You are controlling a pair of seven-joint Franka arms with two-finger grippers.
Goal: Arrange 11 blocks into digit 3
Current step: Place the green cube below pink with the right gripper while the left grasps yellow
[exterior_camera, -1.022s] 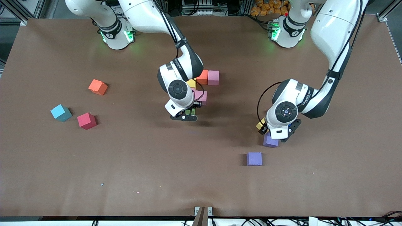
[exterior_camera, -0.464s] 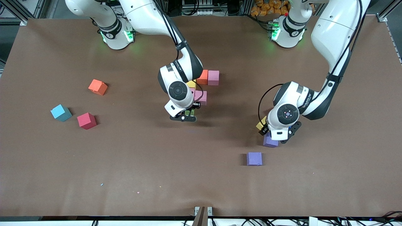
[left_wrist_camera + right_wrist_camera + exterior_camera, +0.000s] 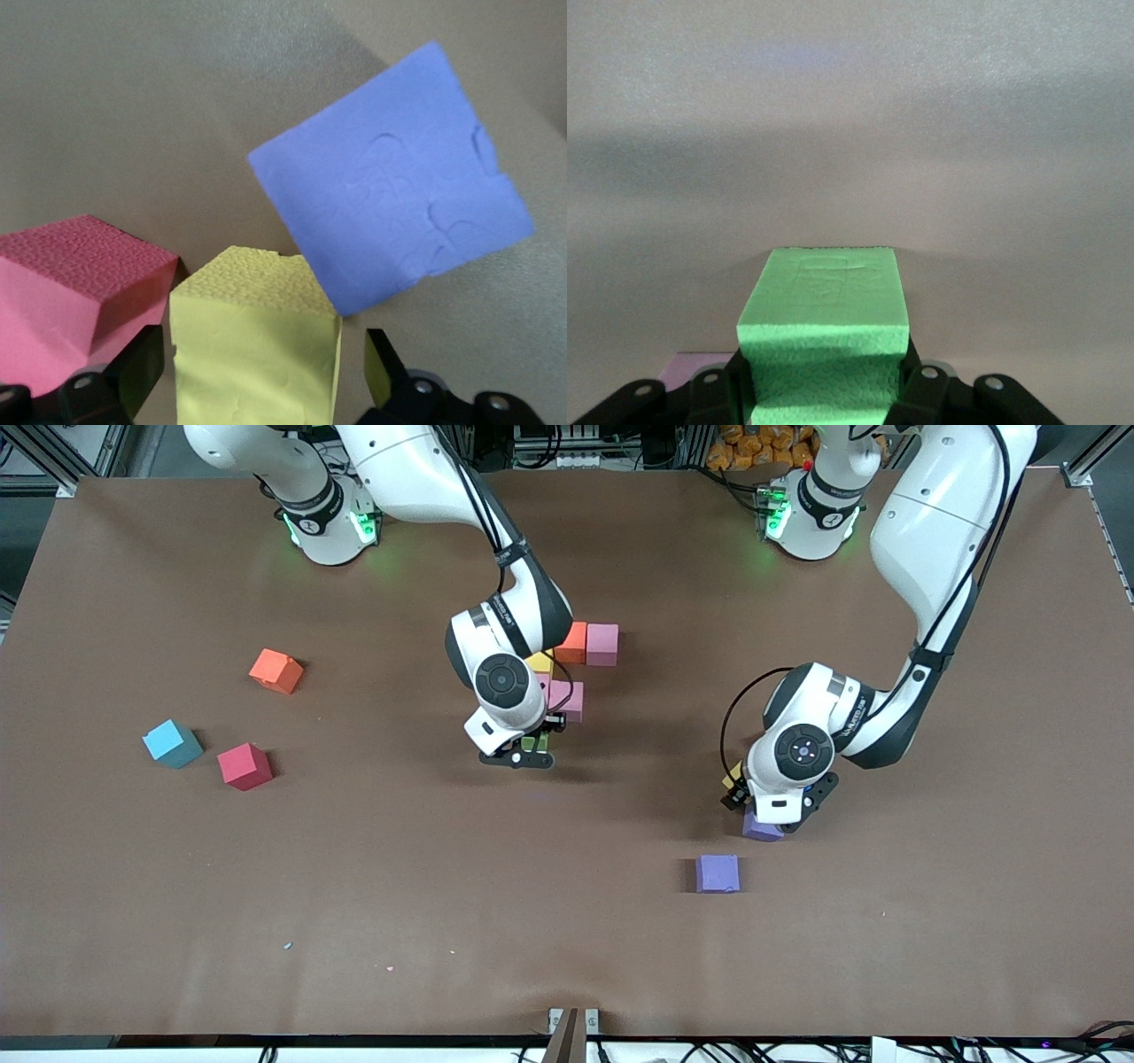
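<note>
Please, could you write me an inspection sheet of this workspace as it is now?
Surface: brown table, flat.
Job's things: unfinished block group mid-table; loose orange block, blue block and red block toward the right arm's end; lone purple block toward the left arm's end.
Clutter: a few small specks.
Grippers: right gripper shut on green block beside the group; left gripper, jaws open around yellow block, with second purple block and pink block close by.
Cables: black cable loops at the left wrist.
Surroundings: metal frame.
</note>
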